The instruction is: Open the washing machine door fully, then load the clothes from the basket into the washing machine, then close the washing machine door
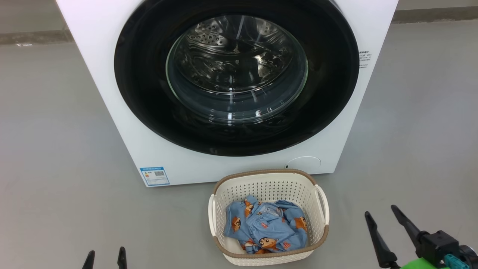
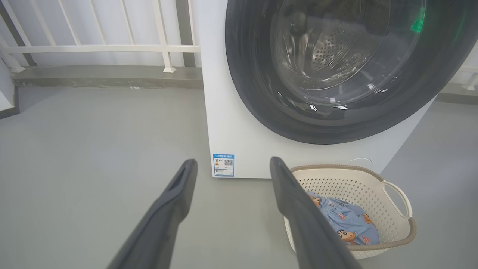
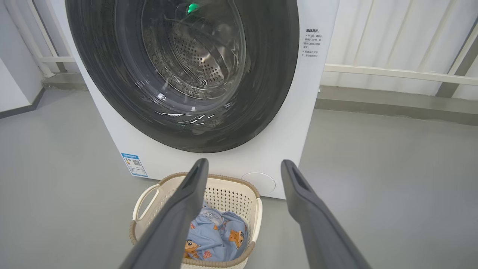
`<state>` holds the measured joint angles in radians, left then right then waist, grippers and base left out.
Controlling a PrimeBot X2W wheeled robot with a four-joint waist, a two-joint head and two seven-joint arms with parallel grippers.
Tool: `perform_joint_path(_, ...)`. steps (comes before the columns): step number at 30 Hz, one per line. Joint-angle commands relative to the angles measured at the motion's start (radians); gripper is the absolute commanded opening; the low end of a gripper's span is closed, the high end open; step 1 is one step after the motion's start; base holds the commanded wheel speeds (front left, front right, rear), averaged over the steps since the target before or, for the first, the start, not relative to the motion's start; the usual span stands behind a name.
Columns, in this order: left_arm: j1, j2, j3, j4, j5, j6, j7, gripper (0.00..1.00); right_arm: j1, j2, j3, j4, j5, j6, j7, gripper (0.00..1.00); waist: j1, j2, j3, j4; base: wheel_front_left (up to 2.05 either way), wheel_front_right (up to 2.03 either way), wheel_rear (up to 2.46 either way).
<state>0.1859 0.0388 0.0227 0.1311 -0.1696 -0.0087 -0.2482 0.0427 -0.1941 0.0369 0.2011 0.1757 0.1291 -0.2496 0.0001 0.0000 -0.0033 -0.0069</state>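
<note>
Grippers sit low at the near edge of the head view, fingers pointing toward the washer [image 1: 112, 74]. The left gripper [image 1: 105, 257] shows just its two tips at the lower left. The right gripper [image 1: 381, 212] reaches further up at the lower right, leaning leftward. Both are spread wide, hold nothing and hover over the grey floor [image 1: 56, 149]. The washer stands straight ahead with its door [image 1: 149, 93] shut against the front, and the steel drum [image 1: 239, 56] is visible through the glass. The basket [image 1: 269, 175] stands on the floor just before the washer's lower front, ahead of both grippers and nearer the right one. The clothes [image 1: 267, 228] lie bundled inside it. A blue label [image 1: 154, 175] sits at the washer's lower left corner, and a white railing [image 2: 101, 48] runs behind.
</note>
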Motion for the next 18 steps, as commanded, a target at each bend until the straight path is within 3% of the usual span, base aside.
perform_joint_path(1,-0.018,0.011,0.038,-0.028,0.008,0.007,-0.014,1.00,-0.001,-0.012,0.006,-0.029,-0.008,0.002,-0.012,1.00,-0.0001,0.0000,0.000,-0.001,0.00,0.00,0.00)
perform_joint_path(18,-0.023,0.011,0.034,-0.023,-0.007,0.013,-0.014,1.00,-0.004,-0.014,-0.002,-0.028,-0.011,0.002,-0.012,1.00,-0.0001,0.0000,0.003,-0.004,0.00,0.00,0.00)
